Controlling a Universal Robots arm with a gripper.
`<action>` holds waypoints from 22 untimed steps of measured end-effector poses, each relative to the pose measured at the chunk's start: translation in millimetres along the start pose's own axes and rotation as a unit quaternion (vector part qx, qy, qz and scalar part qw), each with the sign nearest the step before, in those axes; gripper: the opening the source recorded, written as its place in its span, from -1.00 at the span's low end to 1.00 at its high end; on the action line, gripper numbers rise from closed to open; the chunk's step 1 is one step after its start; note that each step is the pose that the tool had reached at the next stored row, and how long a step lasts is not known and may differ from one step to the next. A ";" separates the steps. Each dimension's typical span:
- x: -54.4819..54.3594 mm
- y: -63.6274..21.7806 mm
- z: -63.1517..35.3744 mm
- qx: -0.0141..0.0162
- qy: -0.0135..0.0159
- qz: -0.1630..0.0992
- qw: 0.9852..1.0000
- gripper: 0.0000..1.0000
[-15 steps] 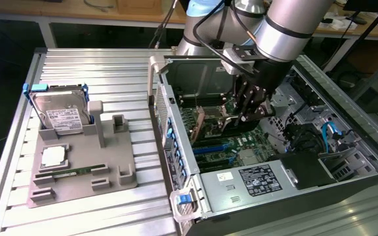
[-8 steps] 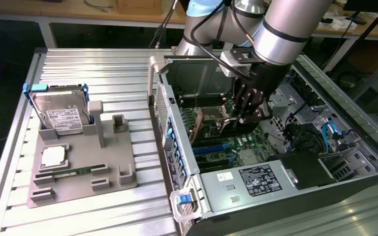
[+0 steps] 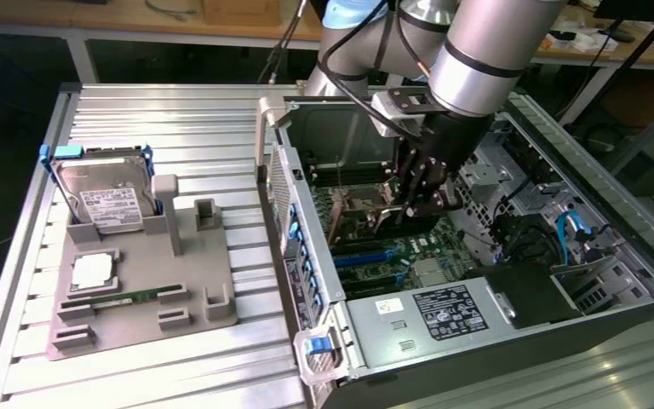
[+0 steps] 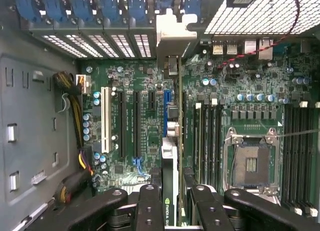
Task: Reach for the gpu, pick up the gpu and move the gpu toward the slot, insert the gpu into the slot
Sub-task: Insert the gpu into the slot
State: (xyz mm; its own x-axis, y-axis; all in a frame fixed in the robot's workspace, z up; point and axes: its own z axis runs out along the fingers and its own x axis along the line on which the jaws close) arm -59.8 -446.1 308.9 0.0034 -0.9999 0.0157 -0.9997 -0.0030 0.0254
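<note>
My end effector (image 4: 172, 193) is down inside the open computer case (image 4: 35, 91), its fingers (image 4: 150, 206) pinching the gpu (image 4: 170, 166) on edge from both sides. The gpu runs along the long blue slot (image 4: 166, 111) on the motherboard (image 4: 250, 81), with its silver bracket (image 4: 175, 33) at the case's rear wall. I cannot tell whether its edge is seated.

One camera stands off the arm, high over the table (image 3: 134, 111), looking down at a slant into the open computer case (image 3: 293, 221). The other sits on the wrist, close in, facing the motherboard (image 4: 240, 91) past the gripper (image 4: 174, 193). Both take in that board, the gripper and the graphics card (image 4: 169, 163).
</note>
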 end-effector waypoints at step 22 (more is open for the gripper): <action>-0.5 11.8 34.7 0.001 0.000 0.000 1.000 -0.47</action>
State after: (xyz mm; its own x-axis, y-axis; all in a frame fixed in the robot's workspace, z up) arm -72.4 -446.1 274.5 0.0035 -0.9999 0.0157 -0.9997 -0.0031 0.0241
